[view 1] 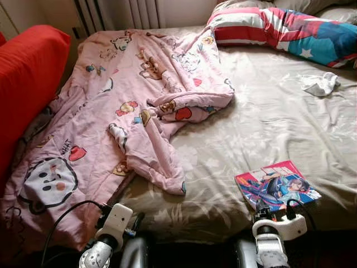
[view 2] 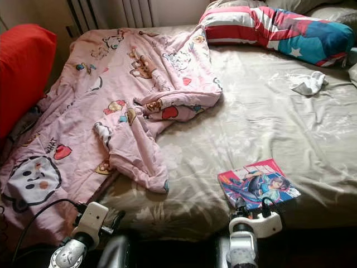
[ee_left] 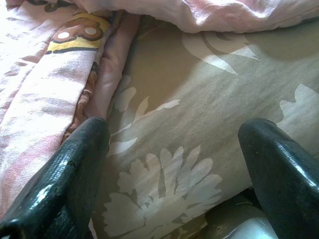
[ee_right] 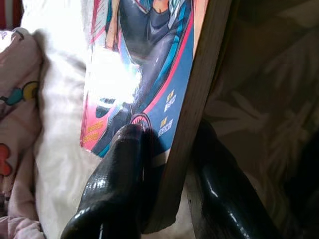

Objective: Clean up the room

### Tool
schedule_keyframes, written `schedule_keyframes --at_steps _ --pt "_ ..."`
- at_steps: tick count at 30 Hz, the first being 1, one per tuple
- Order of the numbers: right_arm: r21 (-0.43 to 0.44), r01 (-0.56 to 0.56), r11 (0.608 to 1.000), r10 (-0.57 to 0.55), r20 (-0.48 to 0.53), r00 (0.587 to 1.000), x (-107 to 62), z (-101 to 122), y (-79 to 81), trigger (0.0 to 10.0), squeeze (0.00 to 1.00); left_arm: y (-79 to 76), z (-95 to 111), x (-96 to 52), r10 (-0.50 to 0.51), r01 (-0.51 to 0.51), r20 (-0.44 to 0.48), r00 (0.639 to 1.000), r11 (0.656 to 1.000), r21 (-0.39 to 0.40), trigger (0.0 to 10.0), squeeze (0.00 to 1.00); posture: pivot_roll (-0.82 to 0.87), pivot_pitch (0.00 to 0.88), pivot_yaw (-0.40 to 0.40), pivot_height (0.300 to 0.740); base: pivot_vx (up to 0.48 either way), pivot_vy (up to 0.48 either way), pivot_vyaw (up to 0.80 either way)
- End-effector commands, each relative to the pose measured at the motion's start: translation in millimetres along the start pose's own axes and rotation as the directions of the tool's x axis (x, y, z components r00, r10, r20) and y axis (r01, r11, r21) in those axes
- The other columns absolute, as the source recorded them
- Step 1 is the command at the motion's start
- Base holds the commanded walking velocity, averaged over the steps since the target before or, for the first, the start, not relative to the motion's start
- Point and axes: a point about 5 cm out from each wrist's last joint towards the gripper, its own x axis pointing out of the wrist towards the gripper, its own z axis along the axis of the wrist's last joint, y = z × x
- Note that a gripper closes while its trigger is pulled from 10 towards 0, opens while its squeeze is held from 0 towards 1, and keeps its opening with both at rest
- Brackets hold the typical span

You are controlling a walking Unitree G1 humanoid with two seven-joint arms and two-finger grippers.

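A comic book (view 1: 277,186) with a bright illustrated cover lies on the beige floral sheet (view 1: 268,117) near the bed's front right edge. My right gripper (ee_right: 167,144) is shut on its near corner. One finger presses the cover (ee_right: 144,74) and the other sits under the spine. My left gripper (ee_left: 174,134) is open at the bed's front edge, over bare sheet and just beside the hem of a crumpled pink cartoon-print blanket (view 1: 111,111). That blanket covers the bed's left half. A small white cloth (view 1: 321,84) lies at the far right.
A striped red, white and blue pillow (view 1: 290,28) rests at the head of the bed. A red cushion (view 1: 28,72) stands along the left side, and a radiator (view 1: 122,14) lines the wall behind. The bed's front edge drops into dark shadow.
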Motion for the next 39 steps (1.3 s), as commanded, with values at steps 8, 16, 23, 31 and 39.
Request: schedule_keyframes --at_steps 8,16,23,31,39 --pt "0.003 -0.004 1.0 0.004 -0.013 1.0 0.7 -3 0.4 10.0 0.0 -2.2 -13 -7.4 -0.01 0.011 -0.055 0.998 1.0 0.016 10.0 0.0 0.07 0.216 0.059 0.551 0.0 0.0 0.0" --pt "0.004 0.035 0.999 -0.035 -0.006 0.999 -6.3 -3 -14.0 10.0 0.21 -1.8 -14 -8.1 -0.012 0.013 -0.06 0.998 1.0 0.02 10.0 0.0 0.06 0.221 0.062 0.551 0.0 0.0 0.0" --pt "0.005 0.037 0.999 -0.037 -0.001 0.999 -5.8 -2 -14.4 10.0 0.0 -3.1 -14 -7.8 -0.015 0.016 -0.063 0.998 1.0 0.02 10.0 0.0 0.07 0.218 0.063 0.551 0.0 0.0 0.0" --pt "0.009 0.044 0.999 -0.044 0.0 0.999 -5.6 0 -15.9 10.0 0.0 -2.0 -17 -9.6 -0.011 0.012 -0.072 0.997 1.0 0.025 10.0 0.0 0.07 0.223 0.068 0.551 0.0 0.0 0.0" --pt "0.021 0.053 0.998 -0.053 0.002 0.999 -3.9 2 -15.5 10.0 0.0 -0.4 -17 -10.2 -0.007 0.009 -0.074 0.997 0.999 0.032 10.0 0.0 0.08 0.225 0.071 0.551 0.0 0.0 0.0"
